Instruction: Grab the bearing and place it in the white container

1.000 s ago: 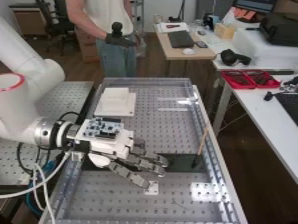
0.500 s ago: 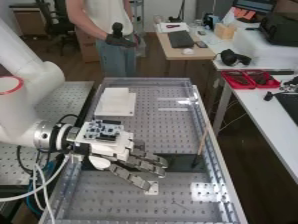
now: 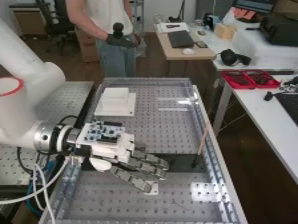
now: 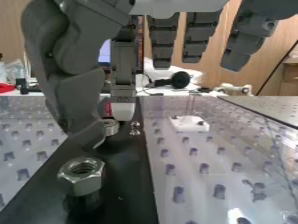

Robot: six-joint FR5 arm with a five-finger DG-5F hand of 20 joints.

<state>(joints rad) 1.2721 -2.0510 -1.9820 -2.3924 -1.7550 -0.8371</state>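
Over the perforated worktop (image 3: 156,135), hand (image 3: 143,164) sits inside the clear side walls, with worktop and a black strip between its fingertips and the right wall; a wooden stick (image 3: 202,141) leans near that wall. Likely bearing (image 4: 110,128): short, round, silvery metal, partly hidden by the thumb. It's on the black strip (image 3: 185,162), between thumb and nearest finger; can't tell if either touches it. Fingers spread, fairly straight. Hex nut (image 4: 82,175) on same strip. White block (image 3: 116,100) farther up the worktop.

Even indoor light, white glare on the clear bench panel (image 3: 205,192), soft detail
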